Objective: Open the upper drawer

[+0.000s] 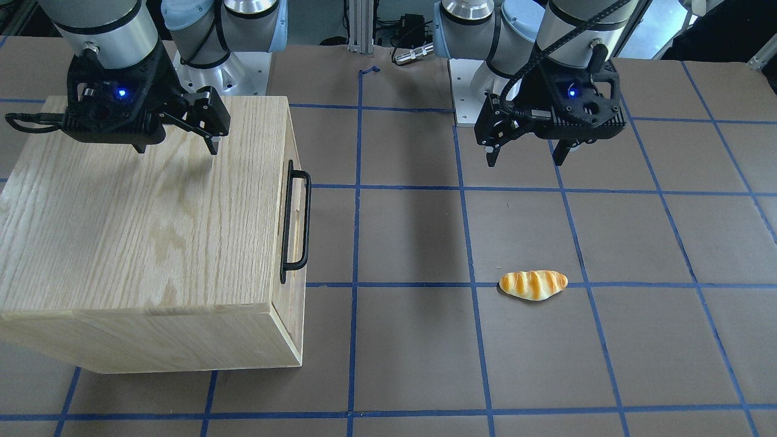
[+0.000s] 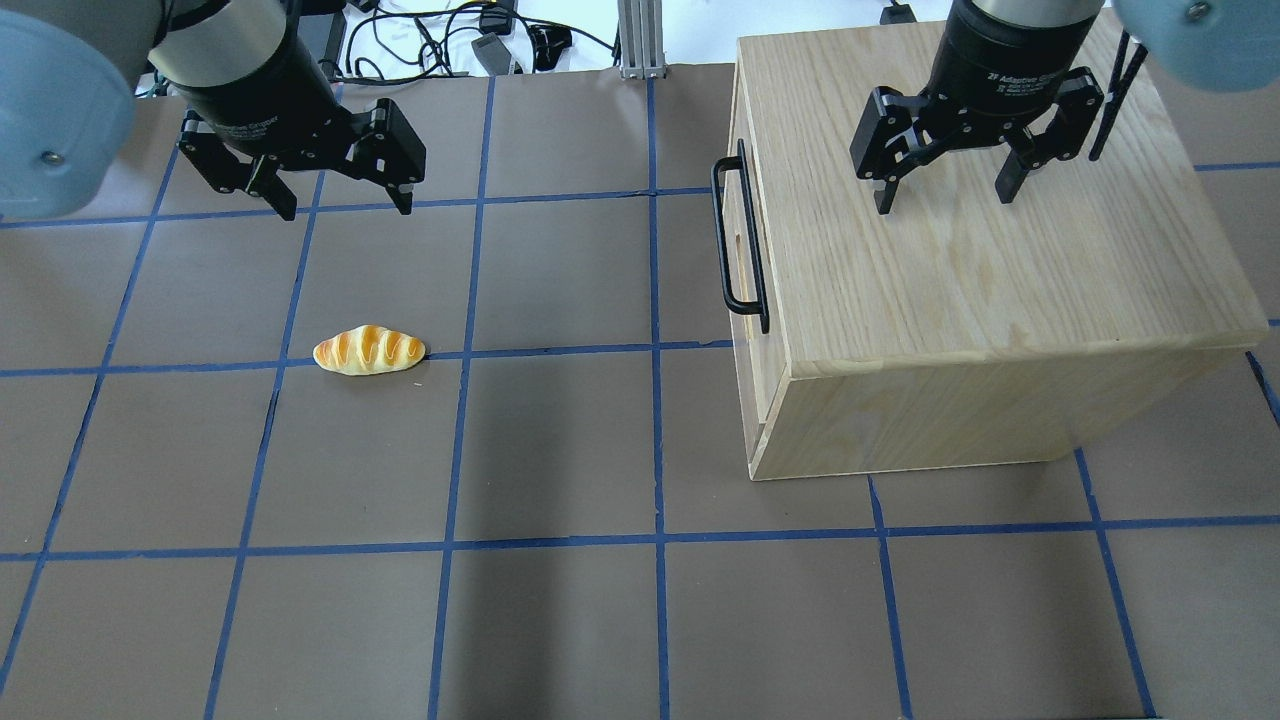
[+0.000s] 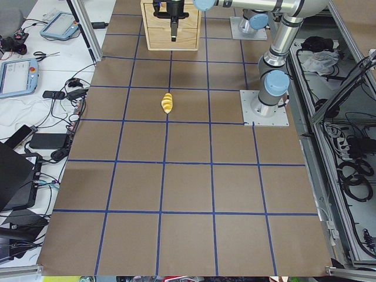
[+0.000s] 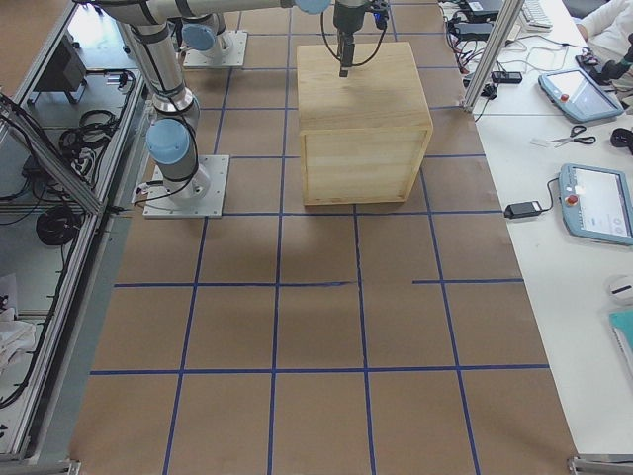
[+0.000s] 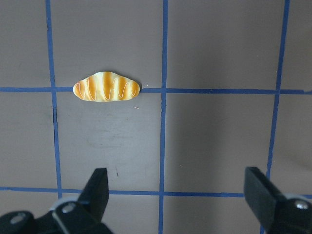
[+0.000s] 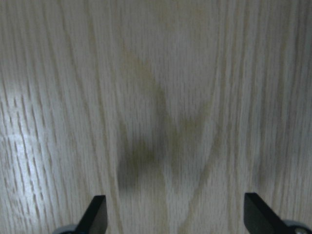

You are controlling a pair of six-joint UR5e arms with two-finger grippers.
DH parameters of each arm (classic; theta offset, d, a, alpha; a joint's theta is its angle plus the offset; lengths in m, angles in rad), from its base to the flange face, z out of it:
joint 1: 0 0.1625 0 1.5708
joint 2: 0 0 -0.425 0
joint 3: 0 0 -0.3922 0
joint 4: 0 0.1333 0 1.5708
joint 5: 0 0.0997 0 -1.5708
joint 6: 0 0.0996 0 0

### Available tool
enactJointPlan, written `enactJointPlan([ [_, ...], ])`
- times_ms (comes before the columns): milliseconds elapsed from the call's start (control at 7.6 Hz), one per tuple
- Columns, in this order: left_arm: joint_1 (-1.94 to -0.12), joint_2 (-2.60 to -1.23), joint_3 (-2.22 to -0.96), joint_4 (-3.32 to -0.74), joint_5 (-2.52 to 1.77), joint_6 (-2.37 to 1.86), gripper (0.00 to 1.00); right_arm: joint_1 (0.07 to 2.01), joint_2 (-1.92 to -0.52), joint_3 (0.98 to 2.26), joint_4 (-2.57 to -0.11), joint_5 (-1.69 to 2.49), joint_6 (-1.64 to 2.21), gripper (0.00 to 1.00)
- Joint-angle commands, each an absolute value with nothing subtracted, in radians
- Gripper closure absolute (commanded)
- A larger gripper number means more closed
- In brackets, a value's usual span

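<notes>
From above, we see the upper drawer [image 2: 747, 235] shut in the big wooden box [image 2: 980, 270] at 2 o'clock on the table [image 2: 560, 450]. Its black handle [image 2: 728, 240] faces 9 o'clock. Our right gripper [image 2: 942, 195] hangs wide open over the box top, holding nothing. Our left gripper [image 2: 348, 208] is wide open and empty too, with a bread roll [image 2: 369, 350] at its 6 o'clock.
</notes>
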State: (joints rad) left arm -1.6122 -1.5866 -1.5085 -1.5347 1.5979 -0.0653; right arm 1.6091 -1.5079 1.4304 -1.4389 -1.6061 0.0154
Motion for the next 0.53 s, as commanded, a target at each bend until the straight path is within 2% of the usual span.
enactJointPlan([
  [0,-1.609,-1.586,-1.506,-1.534,1.577,-0.066,0.0,1.609,-1.508,1.43,-1.439,-1.606,0.015,0.0],
  [395,-1.614,-1.578,-1.516,-1.536,1.577,-0.069,0.0,1.609,-1.508,1.43,-1.439,-1.606,0.015,0.0],
])
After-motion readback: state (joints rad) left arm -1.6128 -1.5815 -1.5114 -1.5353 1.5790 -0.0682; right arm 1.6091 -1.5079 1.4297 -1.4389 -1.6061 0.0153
